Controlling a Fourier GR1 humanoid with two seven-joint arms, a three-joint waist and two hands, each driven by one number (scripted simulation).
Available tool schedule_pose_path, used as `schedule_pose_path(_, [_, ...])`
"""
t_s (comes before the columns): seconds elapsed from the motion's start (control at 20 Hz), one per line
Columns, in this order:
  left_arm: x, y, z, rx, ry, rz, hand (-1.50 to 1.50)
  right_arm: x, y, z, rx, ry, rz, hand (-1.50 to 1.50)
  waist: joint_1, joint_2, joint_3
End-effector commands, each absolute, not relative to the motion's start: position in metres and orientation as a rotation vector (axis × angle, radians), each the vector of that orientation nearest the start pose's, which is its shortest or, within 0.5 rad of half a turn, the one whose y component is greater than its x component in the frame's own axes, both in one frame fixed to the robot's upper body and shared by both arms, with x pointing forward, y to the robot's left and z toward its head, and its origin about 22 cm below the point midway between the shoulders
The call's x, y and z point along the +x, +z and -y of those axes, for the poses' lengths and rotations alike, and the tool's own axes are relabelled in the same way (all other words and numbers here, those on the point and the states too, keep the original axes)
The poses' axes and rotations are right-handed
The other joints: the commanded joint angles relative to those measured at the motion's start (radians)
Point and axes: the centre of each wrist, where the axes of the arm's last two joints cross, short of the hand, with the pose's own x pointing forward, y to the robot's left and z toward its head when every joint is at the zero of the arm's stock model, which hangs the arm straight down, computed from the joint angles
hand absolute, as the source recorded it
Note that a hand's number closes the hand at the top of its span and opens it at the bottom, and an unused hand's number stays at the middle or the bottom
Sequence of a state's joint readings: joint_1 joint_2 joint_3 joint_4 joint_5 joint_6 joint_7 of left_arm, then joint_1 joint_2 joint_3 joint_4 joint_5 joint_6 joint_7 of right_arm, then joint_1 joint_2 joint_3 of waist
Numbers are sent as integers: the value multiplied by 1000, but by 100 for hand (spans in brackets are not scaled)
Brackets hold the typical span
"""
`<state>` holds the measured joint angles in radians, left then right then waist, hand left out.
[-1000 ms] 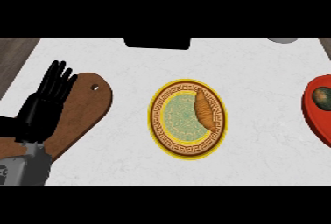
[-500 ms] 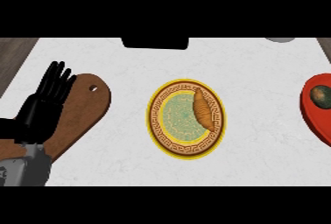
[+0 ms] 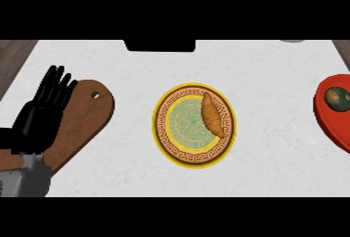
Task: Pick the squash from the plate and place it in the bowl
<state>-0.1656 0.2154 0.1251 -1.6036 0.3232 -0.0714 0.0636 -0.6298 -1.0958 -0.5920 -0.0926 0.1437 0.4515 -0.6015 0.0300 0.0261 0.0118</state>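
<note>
The left hand (image 3: 42,115) rests at the view's left edge above a brown wooden cutting board (image 3: 85,121), black fingers straight and pointing up, holding nothing; it sits where it did a second ago, and nothing else has shifted; a croissant-like orange-brown item lies on the right side of a round gold-rimmed patterned plate (image 3: 171,148) mid-counter; a red plate (image 3: 326,121) holding the dark round squash (image 3: 336,98) shows well apart at the right edge

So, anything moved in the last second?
Barely. The left hand stays open over the wooden board at the view's left, perhaps a touch lower, holding nothing. The croissant-like item lies on the plate as before, and the red plate at the right edge is unchanged. No right hand shows.
</note>
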Motion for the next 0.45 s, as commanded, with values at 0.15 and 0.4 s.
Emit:
schedule_pose_path(0.15, [276,67,-289,-127,52,1720,0,181,146,632,-589,-33,1577,-150,-4,1,5])
schedule_pose_path(0.4, [273,65,-285,-120,61,1709,0,161,151,641,-575,3,1548,-150,-13,-3,7])
